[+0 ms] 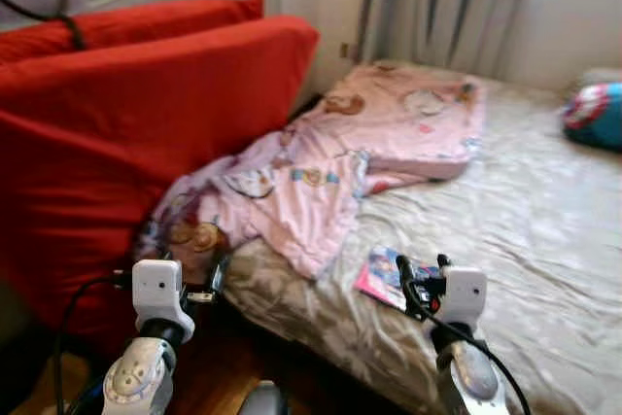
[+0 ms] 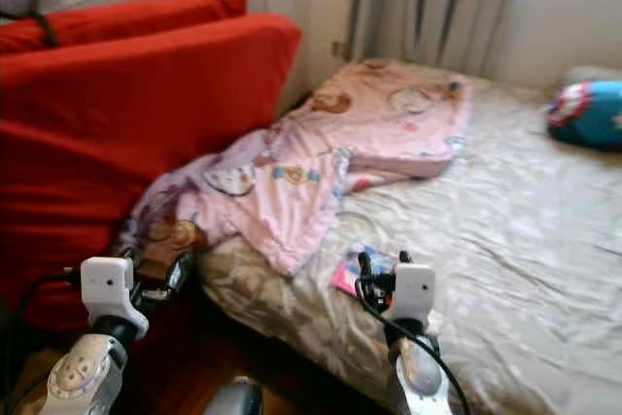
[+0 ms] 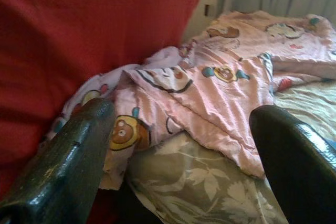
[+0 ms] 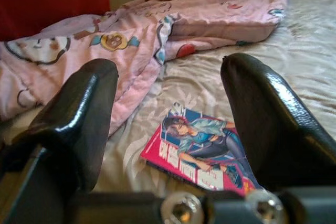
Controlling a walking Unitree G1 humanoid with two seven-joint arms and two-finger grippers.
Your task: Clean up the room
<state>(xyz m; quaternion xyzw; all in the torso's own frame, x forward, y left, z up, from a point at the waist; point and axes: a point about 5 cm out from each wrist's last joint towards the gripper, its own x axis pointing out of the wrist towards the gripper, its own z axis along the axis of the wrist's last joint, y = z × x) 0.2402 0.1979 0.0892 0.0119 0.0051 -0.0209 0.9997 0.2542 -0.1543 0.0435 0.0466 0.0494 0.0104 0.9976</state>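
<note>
1. Fingers on both arms show from the head camera. The left gripper point(image 1: 212, 279) hangs by the corner of the bed point(image 1: 544, 221), close to the low end of the pink blanket point(image 1: 321, 177). The right gripper point(image 1: 420, 284) is over the bed sheet, right by a small book point(image 1: 381, 277) with a pink edge. That book lies flat on the sheet near the front edge of the bed. The pink blanket has cartoon animals on it and lies in a crumpled heap from the far side of the bed down to the near corner. Big red cushions point(image 1: 146, 114) lean beside the bed on the left. A blue and red pillow point(image 1: 595, 114) sits at the far right of the bed. Grey curtains point(image 1: 447, 2) hang at the back.

2. From the left wrist, two black fingers point(image 3: 63, 166) are spread wide apart and hold nothing. Between them you see the pink blanket point(image 3: 210, 87) hanging over the bed's leafy sheet point(image 3: 194, 187), with the red cushion point(image 3: 79, 30) beside it.

3. From the right wrist, two black fingers point(image 4: 79, 124) are also spread wide and hold nothing. The book point(image 4: 202, 153) lies on the sheet between them, not touched. Its cover shows a drawn person in blue. The pink blanket point(image 4: 131, 45) lies past the book.
</note>
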